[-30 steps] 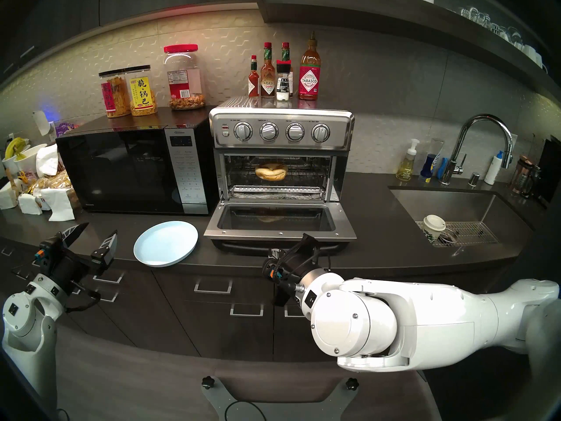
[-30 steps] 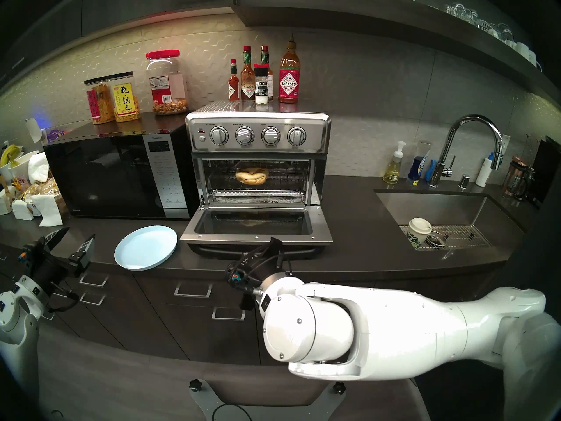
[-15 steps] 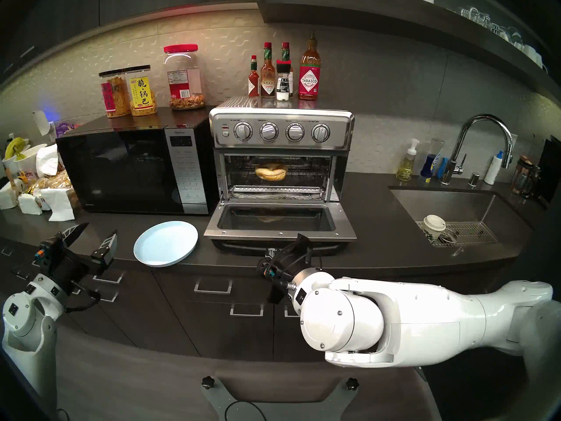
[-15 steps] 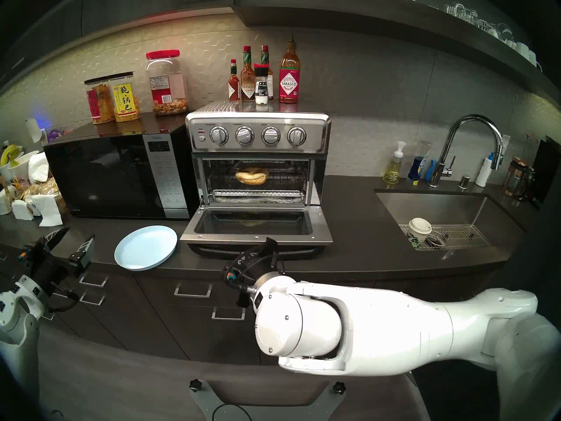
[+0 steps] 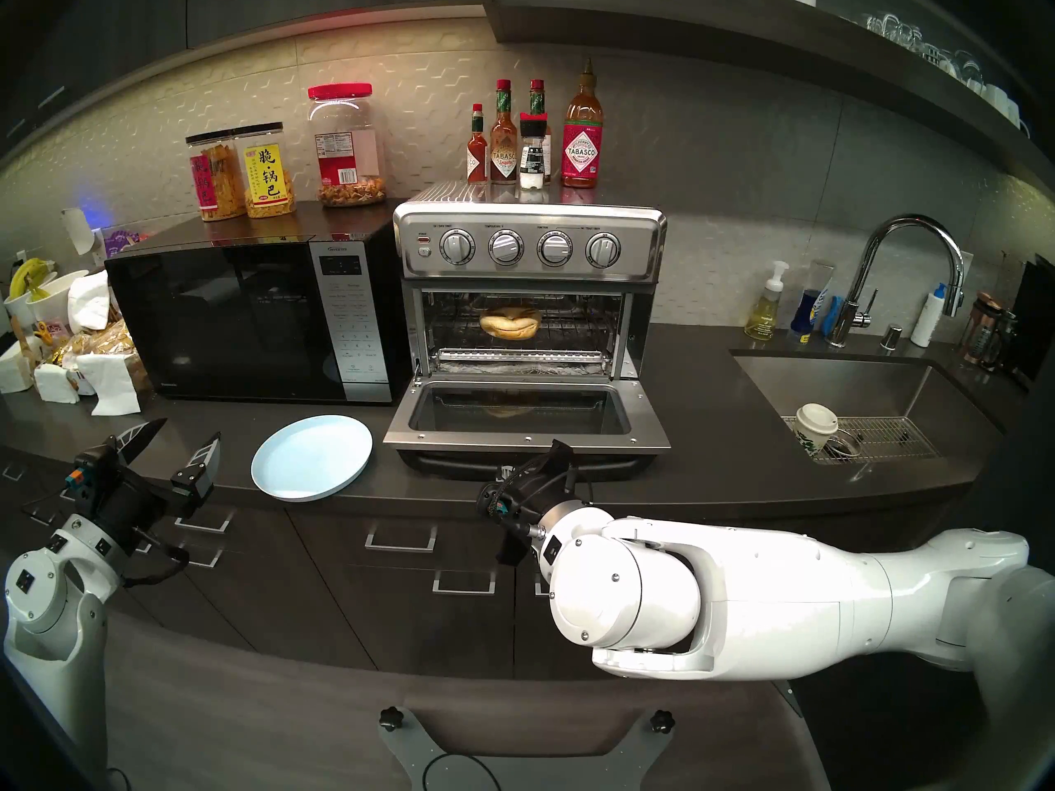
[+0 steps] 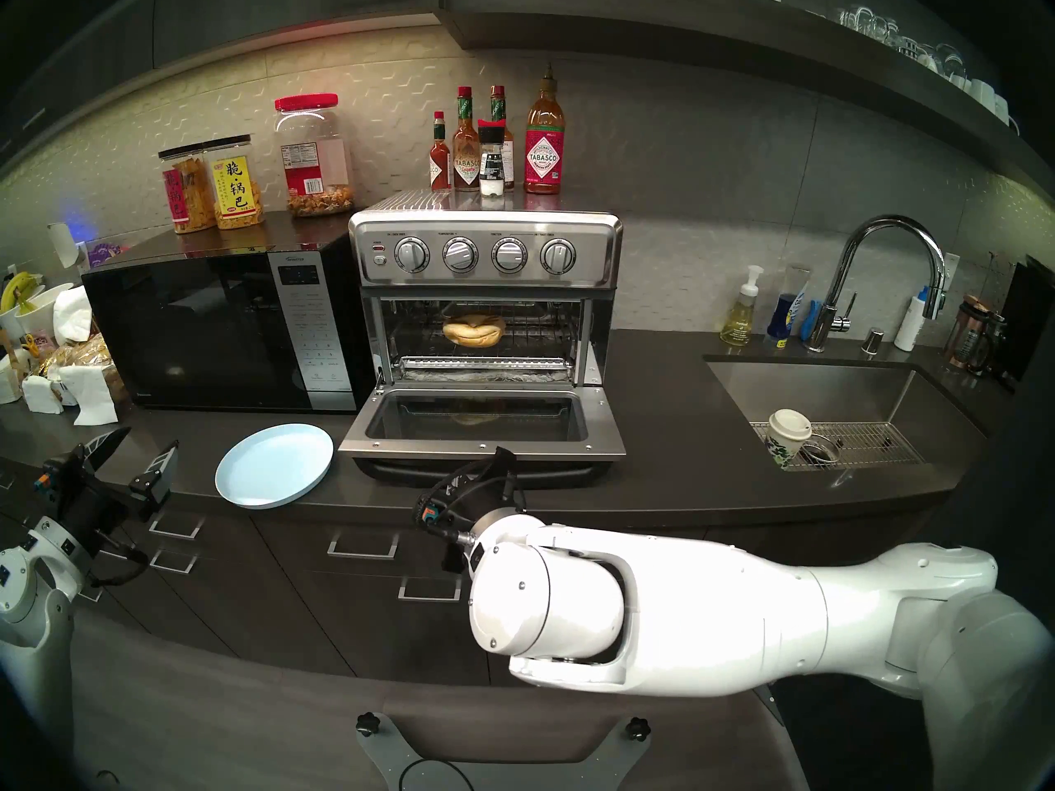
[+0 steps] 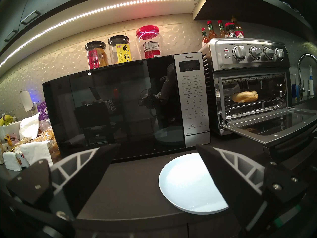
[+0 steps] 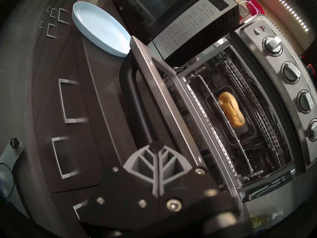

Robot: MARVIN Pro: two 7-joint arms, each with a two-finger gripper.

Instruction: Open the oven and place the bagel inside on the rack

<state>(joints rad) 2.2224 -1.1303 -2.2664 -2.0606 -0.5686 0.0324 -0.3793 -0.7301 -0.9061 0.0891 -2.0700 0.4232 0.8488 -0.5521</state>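
Inside oven (image 5: 531, 247), bagel (image 5: 510, 323) seemingly on rack (image 5: 576, 330); left gripper (image 5: 171, 441) spread, right gripper (image 8: 157, 147) clenched empty.

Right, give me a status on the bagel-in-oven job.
Done: the oven door is down and the bagel lies on the rack; the plate is bare. In hand: nothing; the right pincer is shut and empty by the door handle, and the left pincer is open. Left: nothing but perhaps shutting the door.

Dark countertop (image 5: 742, 430) bears oven (image 5: 531, 247), microwave (image 5: 251, 322), plate (image 5: 311, 456).
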